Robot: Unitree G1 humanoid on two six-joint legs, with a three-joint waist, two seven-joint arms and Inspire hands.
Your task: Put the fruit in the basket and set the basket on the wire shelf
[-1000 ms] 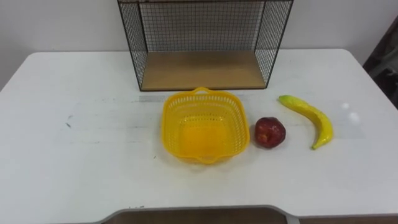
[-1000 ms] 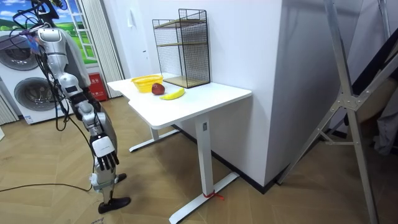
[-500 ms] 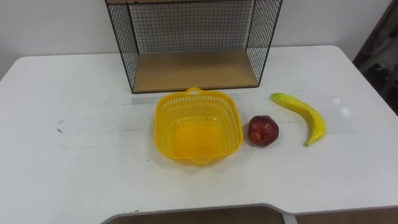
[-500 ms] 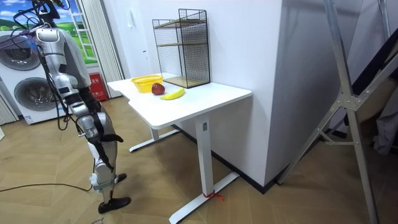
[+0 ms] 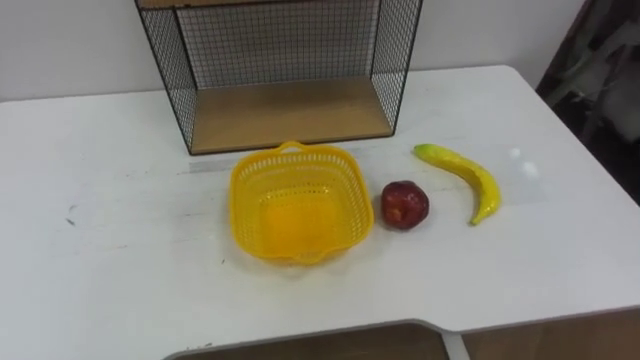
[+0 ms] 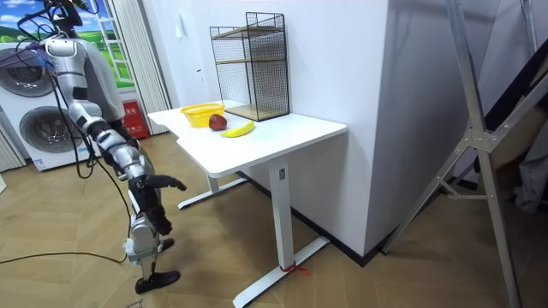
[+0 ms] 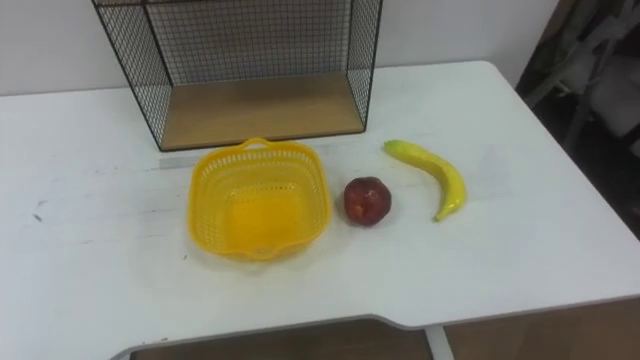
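Left eye view: a white table (image 5: 100,260) carries the wire shelf (image 5: 290,110) at its far edge, a black mesh frame with a wooden floor, open toward the robot. Just in front of the shelf stands the yellow basket (image 5: 298,203), upright, its lattice walls and bottom bare. To the basket's right lies the red apple (image 5: 404,205), close beside its rim but apart from it. Further right lies the banana (image 5: 458,178), curved, one tip pointing toward the shelf and the other toward the near edge. Both pieces of fruit rest on the tabletop, outside the basket.

Room view: the robot stands on the wooden floor off the table's end at the room view's left, with a washing machine (image 6: 34,128) behind it. Its right hand (image 6: 167,182) is held out low toward the table, below the tabletop's height and well apart from it. The hand is small here, but its fingers seem stretched out straight and hold nothing.

Right eye view: the basket, apple and banana lie in one row from left to right, none touching another, with the shelf behind the basket.
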